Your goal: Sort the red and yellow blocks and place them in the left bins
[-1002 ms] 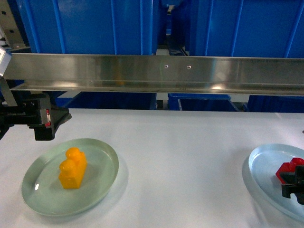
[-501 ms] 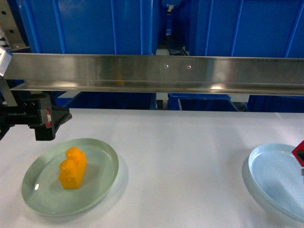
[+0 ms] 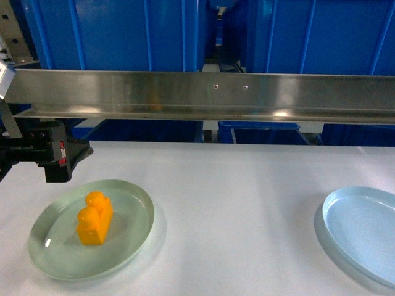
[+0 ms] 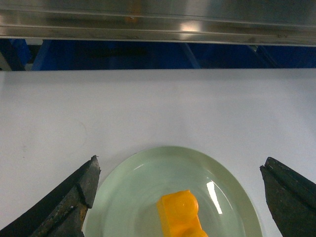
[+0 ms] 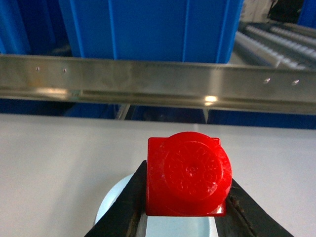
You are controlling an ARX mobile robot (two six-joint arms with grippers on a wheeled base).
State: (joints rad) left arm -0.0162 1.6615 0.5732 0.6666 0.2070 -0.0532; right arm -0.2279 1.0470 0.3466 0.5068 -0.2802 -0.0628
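Note:
A yellow block [image 3: 94,217] lies in the pale green plate [image 3: 133,203] at the table's left. From the left wrist, that yellow block [image 4: 180,215] shows low in the green plate [image 4: 143,173]. My left gripper [image 4: 180,162] hangs open above it, one finger to each side, holding nothing. In the head view the left gripper [image 3: 65,161] sits just behind the plate's left rim. My right gripper [image 5: 186,190] is shut on a red block [image 5: 188,170], held above the light blue plate [image 5: 106,210]. It is outside the head view, where the blue plate [image 3: 345,203] holds nothing.
A steel rail [image 3: 203,95] runs across the back of the white table [image 3: 241,203], with big blue crates [image 3: 117,31] behind it. The two plates stand far apart, left and right.
The right gripper rose from the blue plate with the red block and left the head view at the right. The left arm and the yellow block stayed still.

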